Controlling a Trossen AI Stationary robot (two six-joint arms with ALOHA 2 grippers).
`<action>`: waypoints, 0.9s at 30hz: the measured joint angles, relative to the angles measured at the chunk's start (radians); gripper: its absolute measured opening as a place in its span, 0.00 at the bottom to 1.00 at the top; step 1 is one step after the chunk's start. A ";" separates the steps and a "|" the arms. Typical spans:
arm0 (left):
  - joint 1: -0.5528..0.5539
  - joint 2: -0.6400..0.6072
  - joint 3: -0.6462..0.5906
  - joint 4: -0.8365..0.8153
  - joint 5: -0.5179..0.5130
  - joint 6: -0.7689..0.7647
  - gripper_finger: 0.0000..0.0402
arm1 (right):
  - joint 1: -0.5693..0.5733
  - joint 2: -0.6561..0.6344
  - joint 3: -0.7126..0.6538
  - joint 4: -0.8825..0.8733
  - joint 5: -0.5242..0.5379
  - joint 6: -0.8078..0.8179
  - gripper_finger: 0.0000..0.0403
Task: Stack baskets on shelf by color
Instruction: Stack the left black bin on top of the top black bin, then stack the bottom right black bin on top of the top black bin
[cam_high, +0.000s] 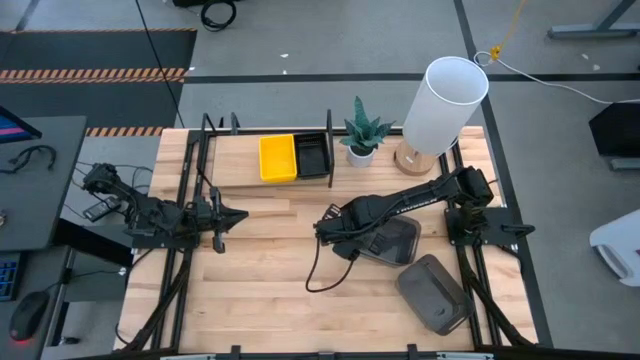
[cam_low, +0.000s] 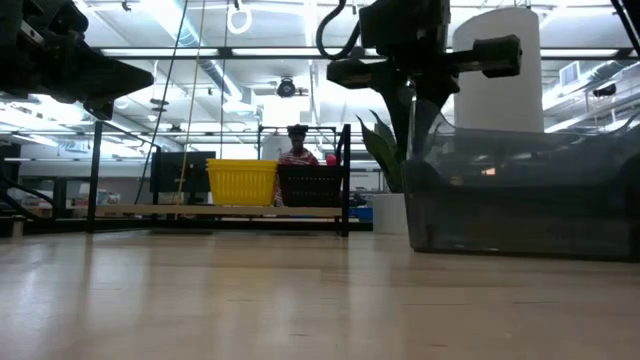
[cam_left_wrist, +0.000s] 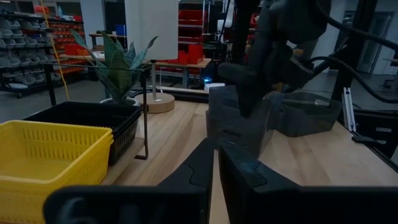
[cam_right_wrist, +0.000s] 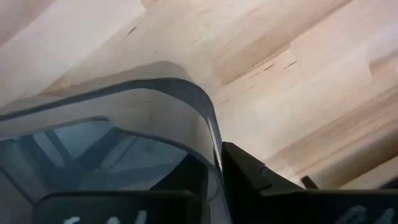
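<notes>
Risking a Slip at the Grey Basket's Rim

Looking from largest to smallest: the surface (cam_high: 270, 270) carries the shelf (cam_high: 235, 165) along its far edge, with a yellow basket (cam_high: 277, 158) and a black basket (cam_high: 312, 155) side by side on its board. A grey basket (cam_high: 395, 243) sits near the middle right, and a second grey basket (cam_high: 435, 292) lies apart, closer to the near right corner.

The right tool (cam_right_wrist: 214, 168) straddles the first grey basket's thin wall, one finger inside and one outside; whether it is clamped or slack on that wall I cannot tell. If the pinch is shallow, the smooth plastic could slide free on lifting, or the basket could swing and tilt from a one-edge hold.

Carrying it toward the shelf, it might clip the plant (cam_high: 362, 135), the lamp (cam_high: 445, 105) or the shelf's end post.

The left tool (cam_high: 235, 215) waits pinched together, empty, near the shelf's front, possibly crowding the path.
</notes>
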 joint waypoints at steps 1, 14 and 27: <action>0.000 0.000 0.000 0.000 0.000 0.000 0.09 | 0.000 0.000 -0.001 0.000 -0.003 0.000 0.14; 0.000 0.000 0.000 0.000 0.000 0.000 0.06 | 0.014 -0.013 -0.001 -0.010 0.062 0.116 0.30; 0.000 0.000 0.000 0.000 0.000 0.000 0.07 | 0.074 -0.141 -0.001 -0.134 -0.016 0.392 0.37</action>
